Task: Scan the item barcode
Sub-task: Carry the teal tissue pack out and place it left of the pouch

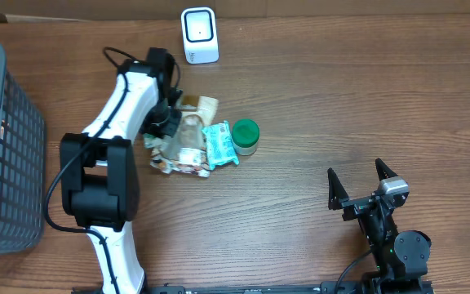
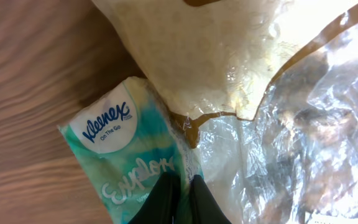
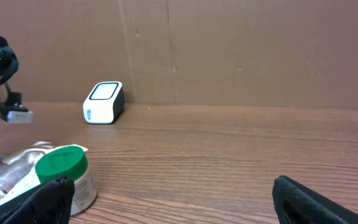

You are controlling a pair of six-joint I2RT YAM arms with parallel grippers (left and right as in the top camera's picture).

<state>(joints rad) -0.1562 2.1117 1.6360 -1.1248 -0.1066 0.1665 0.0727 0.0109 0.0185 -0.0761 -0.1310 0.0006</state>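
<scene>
A heap of packaged items lies left of centre: a teal Kleenex tissue pack (image 1: 220, 144) (image 2: 123, 155), a clear crinkled bag (image 1: 188, 131) (image 2: 291, 143), a pale bag of grains (image 2: 216, 56) and a green-lidded jar (image 1: 245, 135) (image 3: 64, 174). No barcode shows. The white scanner (image 1: 199, 34) (image 3: 103, 102) stands at the back. My left gripper (image 1: 168, 124) (image 2: 182, 186) is shut, its tips at the seam between tissue pack and clear bag; I cannot tell if it pinches any wrapper. My right gripper (image 1: 362, 181) (image 3: 179, 199) stands open above bare wood at the front right.
A grey mesh basket (image 1: 6, 139) fills the left edge. A printed snack wrapper (image 1: 174, 165) lies at the front of the heap. A cardboard wall (image 3: 229, 50) backs the table. Bare wood (image 1: 365, 98) stretches right of the jar.
</scene>
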